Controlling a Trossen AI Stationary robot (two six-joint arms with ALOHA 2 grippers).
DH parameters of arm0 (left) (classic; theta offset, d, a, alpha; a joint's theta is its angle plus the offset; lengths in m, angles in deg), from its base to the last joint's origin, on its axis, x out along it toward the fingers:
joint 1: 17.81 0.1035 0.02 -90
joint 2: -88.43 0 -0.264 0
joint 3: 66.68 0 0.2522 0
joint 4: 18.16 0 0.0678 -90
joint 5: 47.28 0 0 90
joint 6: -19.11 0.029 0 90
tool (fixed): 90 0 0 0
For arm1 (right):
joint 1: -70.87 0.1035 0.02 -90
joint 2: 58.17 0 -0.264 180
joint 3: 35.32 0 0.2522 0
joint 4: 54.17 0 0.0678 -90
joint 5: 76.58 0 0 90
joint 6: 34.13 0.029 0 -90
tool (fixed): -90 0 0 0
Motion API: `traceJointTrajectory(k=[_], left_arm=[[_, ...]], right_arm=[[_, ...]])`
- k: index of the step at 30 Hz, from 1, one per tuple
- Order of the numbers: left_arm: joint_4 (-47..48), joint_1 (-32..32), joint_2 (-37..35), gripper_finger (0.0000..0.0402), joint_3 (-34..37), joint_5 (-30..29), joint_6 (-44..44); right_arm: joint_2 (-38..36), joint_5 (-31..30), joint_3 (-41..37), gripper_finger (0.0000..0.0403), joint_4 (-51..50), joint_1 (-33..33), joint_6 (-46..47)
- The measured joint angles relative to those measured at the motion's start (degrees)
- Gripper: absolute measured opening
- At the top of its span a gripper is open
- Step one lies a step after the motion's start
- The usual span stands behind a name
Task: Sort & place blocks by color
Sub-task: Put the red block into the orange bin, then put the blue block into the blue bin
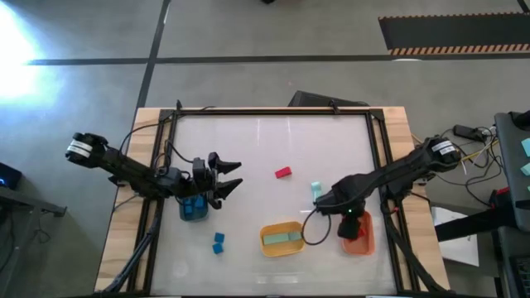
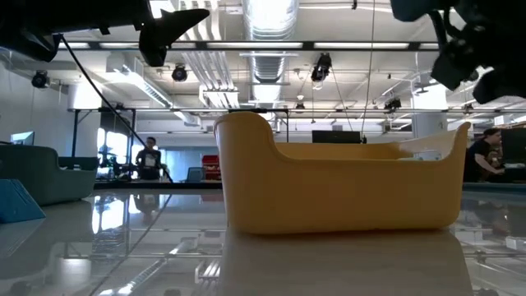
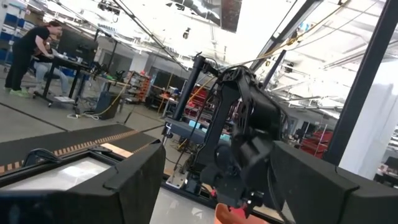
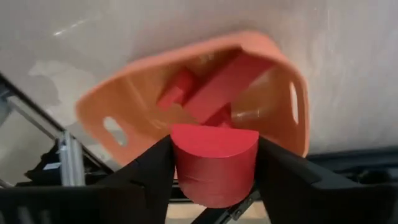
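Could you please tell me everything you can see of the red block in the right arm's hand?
The red block is solid, matte and half-round: one flat side, one curved, with a faint seam around it. It sits between the right hand's dark fingers, directly above the orange bin, where other red blocks already lie.

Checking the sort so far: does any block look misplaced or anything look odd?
Nothing stands out. The orange bin holds only red blocks, the yellow bin only mint ones. The right gripper holds a red block above the orange bin.
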Motion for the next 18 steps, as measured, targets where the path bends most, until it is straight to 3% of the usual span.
traceJointTrajectory(k=[5, 10, 14, 18], left_arm=[[0.02, 0.0, 0.0, 0.0274, 0.0, 0.0, -0.01], [0.02, 0.0, 0.0, 0.0274, 0.0, 0.0, -0.01], [0.07, 0.0, 0.65, 0.0274, 0.0, 0.0, -0.05], [0.18, 0.0, 2.52, 0.0274, 0.0, 0.0, -1.84]], right_arm=[[0.0, -0.02, -2.59, 0.0248, 0.1, 0.58, 2.21], [0.0, -2.02, -1.63, 0.027, 0.7, 0.47, 1.24], [-0.04, -11.75, 1.33, 0.0266, 4.52, 0.44, -2.54], [-0.08, -26.71, 4.35, 0.0253, 12.04, 0.45, -8.53]])
